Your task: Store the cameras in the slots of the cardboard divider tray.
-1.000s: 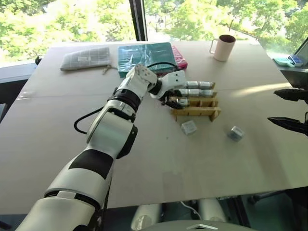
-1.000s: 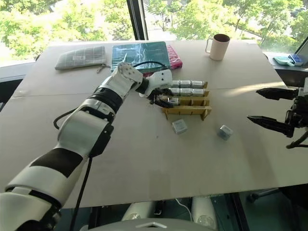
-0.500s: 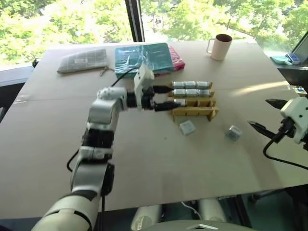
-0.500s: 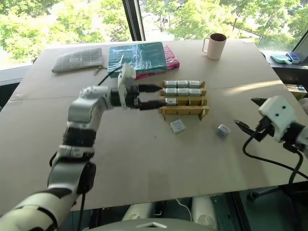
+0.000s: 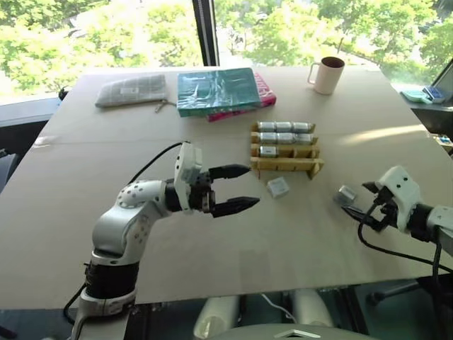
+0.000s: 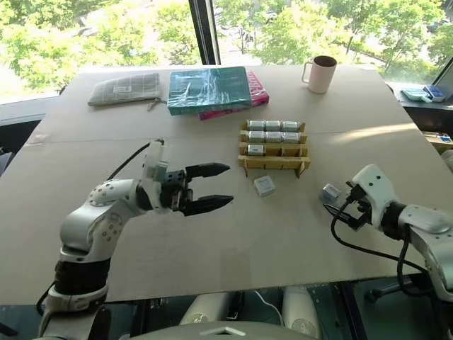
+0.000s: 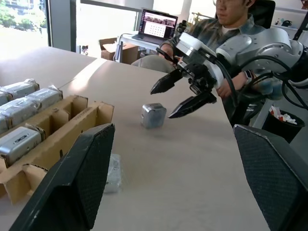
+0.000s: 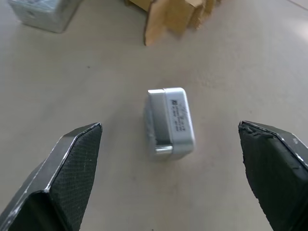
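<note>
Cardboard is the landmark here: the tray (image 6: 274, 146) sits mid-table, with three cameras in its far row, three in the middle row, one at the left end of the next row (image 6: 255, 150), and the nearest row empty.

A second ago the left gripper (image 6: 212, 187) was at the tray's left end, over that single camera. It has since drawn back toward the robot and now hangs clear of the tray on its near left, jaws wide apart and holding nothing. I read that as a camera just slotted and let go.

Over the same second the right gripper (image 5: 357, 199) has dropped from well to the right of the tray down to the table. It now points at a loose camera (image 8: 170, 122) lying to the tray's near right, fingers (image 8: 67, 166) spread wide on either side of it, not yet closed.

One more camera (image 6: 265, 185) lies just in front of the tray.

So two cameras are left to store, and the right arm looks set to grasp the next one.
</note>
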`<state>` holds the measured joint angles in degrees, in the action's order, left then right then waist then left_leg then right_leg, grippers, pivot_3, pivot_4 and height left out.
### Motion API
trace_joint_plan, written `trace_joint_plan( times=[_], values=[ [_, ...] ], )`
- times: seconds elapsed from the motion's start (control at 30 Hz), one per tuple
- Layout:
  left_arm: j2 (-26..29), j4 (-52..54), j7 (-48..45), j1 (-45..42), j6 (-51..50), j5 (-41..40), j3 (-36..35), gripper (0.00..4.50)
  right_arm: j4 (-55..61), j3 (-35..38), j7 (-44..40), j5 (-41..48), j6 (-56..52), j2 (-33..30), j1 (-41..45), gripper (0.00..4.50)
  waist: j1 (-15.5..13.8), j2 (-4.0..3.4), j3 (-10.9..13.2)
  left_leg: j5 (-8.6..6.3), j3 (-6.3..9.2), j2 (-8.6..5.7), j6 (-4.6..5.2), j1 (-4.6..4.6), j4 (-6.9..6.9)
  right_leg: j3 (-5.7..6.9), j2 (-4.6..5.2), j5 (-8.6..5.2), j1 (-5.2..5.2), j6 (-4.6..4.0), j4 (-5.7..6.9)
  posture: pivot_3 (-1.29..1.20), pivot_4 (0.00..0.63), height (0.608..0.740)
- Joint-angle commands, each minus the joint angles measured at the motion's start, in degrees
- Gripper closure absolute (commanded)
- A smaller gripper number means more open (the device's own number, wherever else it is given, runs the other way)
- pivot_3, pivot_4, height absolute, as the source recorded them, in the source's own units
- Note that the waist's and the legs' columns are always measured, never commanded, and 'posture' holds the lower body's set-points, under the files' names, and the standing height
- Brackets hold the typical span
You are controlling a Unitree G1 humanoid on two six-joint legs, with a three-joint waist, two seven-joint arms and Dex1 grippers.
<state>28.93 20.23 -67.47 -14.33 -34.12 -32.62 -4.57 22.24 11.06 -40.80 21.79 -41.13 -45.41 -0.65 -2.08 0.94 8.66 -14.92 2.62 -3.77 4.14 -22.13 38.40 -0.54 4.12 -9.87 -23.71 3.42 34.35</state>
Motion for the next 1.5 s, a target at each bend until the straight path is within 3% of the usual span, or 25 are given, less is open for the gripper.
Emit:
trace_joint_plan(
  times=[0.03, 0.17, 0.2, 0.3, 0.43, 0.47, 0.67, 0.77, 0.9, 1.07, 1.27, 1.5],
  values=[
    [1.8, 2.1, 0.2, 1.7, 2.1, -1.3, -0.5, 0.4, -3.1, -1.7, -0.1, -0.5, -0.2, 0.1, 2.7, 0.0, 0.1, 0.0, 0.0, 0.07, -0.01, 0.01, -0.1, 0.0, -0.03, -0.01, 0.0, 0.0, 0.0, 0.0, -0.03, 0.0, 0.15, 0.74],
    [1.8, 3.0, 2.0, 2.3, 2.5, -2.2, -0.1, 0.4, -6.7, -4.1, -0.4, -1.4, 0.9, 0.8, 5.2, 0.0, -0.1, 0.0, 0.0, 0.06, 0.01, 0.01, -0.08, -0.02, -0.07, 0.03, 0.01, 0.0, -0.01, 0.0, -0.08, 0.0, 0.15, 0.74],
    [1.9, 3.2, 2.3, 2.7, 2.6, -2.5, 0.0, 0.35, -7.9, -5.1, -0.3, -2.0, 1.5, 1.3, 6.1, 0.25, 0.0, 0.0, 0.0, 0.06, 0.0, 0.01, -0.08, -0.03, -0.07, 0.01, 0.02, 0.0, -0.01, 0.0, -0.15, 0.0, 0.15, 0.74],
    [2.4, 4.2, 3.5, 3.8, 2.7, -2.8, 0.0, 0.32, -10.0, -6.5, -0.9, -2.9, 3.2, 1.7, 7.3, 1.38, 0.2, -0.01, 0.0, 0.06, -0.02, 0.04, -0.08, -0.05, -0.09, 0.0, 0.02, 0.01, 0.0, 0.0, -0.27, 0.0, 0.15, 0.74],
    [3.4, 4.4, 4.8, 5.1, 2.9, -3.4, -0.7, 0.32, -10.1, -6.7, -2.6, -2.4, 3.3, 1.0, 8.2, 3.44, 0.1, -0.02, 0.0, 0.06, 0.0, 0.05, -0.09, -0.06, -0.19, 0.0, 0.02, 0.01, -0.02, -0.01, -0.32, 0.0, 0.15, 0.74],
    [3.6, 4.4, 5.0, 5.3, 3.1, -3.4, -0.7, 0.32, -10.0, -6.8, -2.9, -2.7, 3.6, 0.6, 8.3, 3.58, 0.1, -0.03, 0.0, 0.06, 0.0, 0.05, -0.09, -0.06, -0.19, 0.0, 0.03, 0.01, -0.02, -0.01, -0.33, 0.0, 0.15, 0.74],
    [3.4, 3.9, 7.2, 7.8, 5.5, -2.7, -0.9, 0.32, -5.0, -8.0, -9.4, -1.9, 8.7, -2.1, 12.4, 3.58, 0.2, -0.05, 0.0, -0.09, -0.01, 0.06, 0.08, -0.07, -0.19, 0.0, 0.04, 0.01, -0.02, 0.0, -0.37, 0.0, 0.15, 0.74],
    [2.6, 3.1, 9.2, 9.3, 7.2, -2.1, -1.4, 0.32, -7.3, -12.4, -14.8, -2.1, 11.2, -1.5, 22.5, 3.58, 1.3, -0.13, 0.1, -0.16, -0.07, 0.1, -0.03, -0.05, -0.19, -0.07, 0.07, 0.02, -0.02, 0.0, -0.37, 0.0, 0.15, 0.74],
    [2.4, 3.4, 11.2, 10.7, 8.9, -1.6, -1.5, 0.32, -26.2, -21.7, -19.0, -9.9, 21.2, 5.0, 40.8, 3.58, 1.8, -0.03, 0.1, -0.17, -0.1, 0.19, -0.03, 0.08, -0.2, -0.02, -0.01, 0.03, 0.02, -0.02, -0.38, 0.0, 0.15, 0.74],
    [2.7, 6.4, 13.7, 14.1, 9.5, -2.2, -3.4, 0.32, -48.8, -27.0, -23.3, -16.1, 33.9, 11.8, 53.0, 3.58, 1.3, 0.01, 0.1, 0.07, -0.12, 0.13, -0.1, -0.01, -0.23, 0.04, -0.1, 0.09, -0.03, -0.1, -0.4, 0.0, 0.15, 0.74],
    [2.9, 12.8, 17.4, 20.9, 9.0, -4.4, -7.0, 0.32, -69.8, -29.4, -26.7, -21.2, 47.2, 18.6, 61.6, 3.58, 1.4, -0.03, 0.1, 0.03, -0.09, 0.02, -0.06, -0.48, -0.41, 0.02, -0.03, 0.22, -0.56, 0.11, -0.51, 0.0, 0.15, 0.74],
    [3.8, 18.1, 18.5, 27.7, 10.5, -5.9, -10.6, 0.32, -82.2, -29.6, -28.7, -25.4, 55.6, 21.4, 65.5, 3.58, 2.2, -0.05, 0.1, -0.02, -0.2, 0.02, -0.32, -0.6, -0.64, -0.03, -0.05, 0.22, -0.83, 0.11, -0.47, 0.0, 0.15, 0.74]
  ],
)
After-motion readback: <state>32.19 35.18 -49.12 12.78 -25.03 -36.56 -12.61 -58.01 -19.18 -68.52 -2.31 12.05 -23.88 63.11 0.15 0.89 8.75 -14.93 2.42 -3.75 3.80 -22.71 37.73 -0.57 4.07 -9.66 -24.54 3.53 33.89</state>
